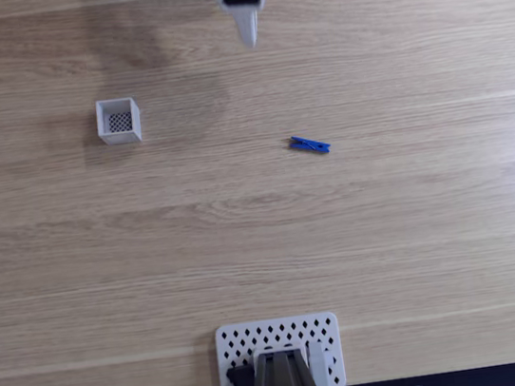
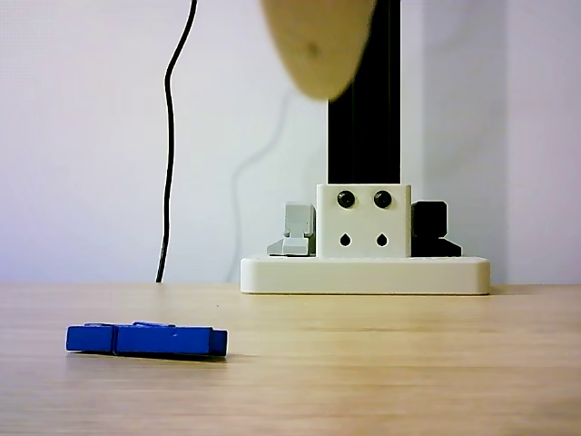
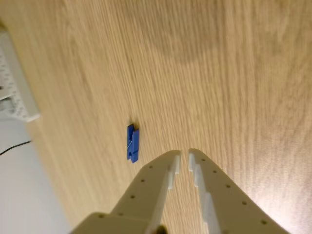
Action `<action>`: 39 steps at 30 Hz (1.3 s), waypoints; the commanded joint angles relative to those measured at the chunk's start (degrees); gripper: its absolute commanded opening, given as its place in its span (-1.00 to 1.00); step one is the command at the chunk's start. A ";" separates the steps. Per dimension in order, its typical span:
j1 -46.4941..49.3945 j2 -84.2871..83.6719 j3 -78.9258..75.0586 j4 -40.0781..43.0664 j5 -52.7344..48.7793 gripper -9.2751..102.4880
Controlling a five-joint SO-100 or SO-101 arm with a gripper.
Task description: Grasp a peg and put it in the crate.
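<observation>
One peg point(image 1: 309, 144) lies flat on the wooden counter point(image 1: 416, 228), alone and untouched, near the middle of the fixed view and a little right of centre. The crate point(image 1: 119, 121) stands upright well apart from it, up and to the left in that view, its dark mesh floor showing through the open top.

The arm comes in at the top edge of the fixed view, with the hand point(image 1: 248, 35) tapering down toward the counter's middle. It is near neither the peg nor the crate; the peg sits lower and slightly to the right of its tip. In the wrist view the hand point(image 3: 185, 155) reaches in from the bottom edge, its two pale fingers point(image 3: 156, 178) nearly meeting at the tips, with a narrow slit between them and nothing held. The peg point(image 3: 133, 142) lies on the counter just left of those tips in that view, lengthwise roughly along the fingers' direction, not touched.

In the other view, low at counter level, the peg point(image 2: 146, 339) rests at lower left, and a blurred pale finger point(image 2: 318, 41) hangs from the top edge, high above the counter. Behind stands a white perforated plate point(image 2: 363, 274) carrying a black post point(image 2: 363, 109); the plate point(image 1: 278, 339) sits at the bottom edge of the fixed view.
</observation>
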 commanded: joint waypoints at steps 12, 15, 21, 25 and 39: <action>-5.10 -52.38 -56.60 4.39 9.05 -0.84; -6.50 -59.50 -66.18 9.05 11.43 -0.83; -7.12 -70.22 -82.71 19.16 11.60 -0.82; -7.65 -75.41 -90.44 24.52 12.39 -0.82; -11.25 -79.98 -95.27 27.77 18.72 -0.78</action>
